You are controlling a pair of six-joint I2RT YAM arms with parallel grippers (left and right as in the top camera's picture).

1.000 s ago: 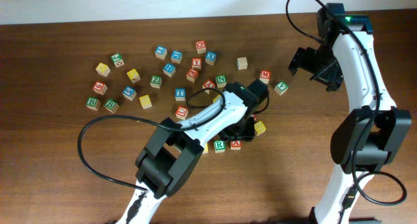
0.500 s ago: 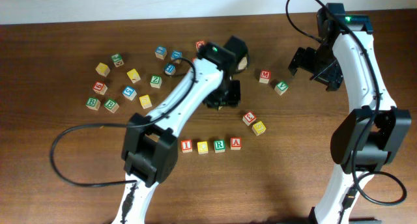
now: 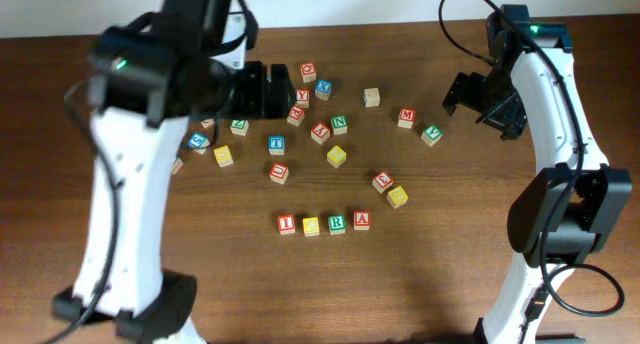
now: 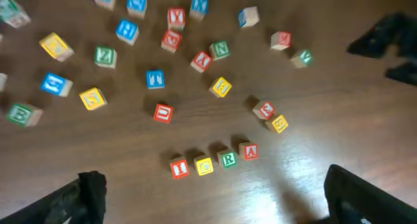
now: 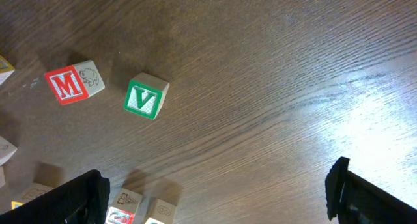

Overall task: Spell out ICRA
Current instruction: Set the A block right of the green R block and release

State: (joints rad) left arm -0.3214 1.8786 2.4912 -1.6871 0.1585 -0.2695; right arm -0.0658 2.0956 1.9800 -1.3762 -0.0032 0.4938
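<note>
Four lettered blocks are sitting in a row on the counter point(image 3: 450, 284), in front of a scatter of others.
The I block point(image 3: 287, 223), C block point(image 3: 311, 226), R block point(image 3: 337, 224) and A block point(image 3: 361, 221) are lying left to right, each just beside the next. The U block point(image 3: 279, 172) is lying behind them, and the loose blocks point(image 3: 339, 156) are spreading toward the counter's far edge. The M block point(image 3: 407, 116) and V block point(image 3: 431, 134) are sitting near each other, off to the right.

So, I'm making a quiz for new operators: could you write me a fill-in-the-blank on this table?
The lined-up row of blocks spells ____.
Its R block has a ____ face.
Next to the red M block sits a green block lettered ____.
Missing words: ICRA; green; V.
</note>
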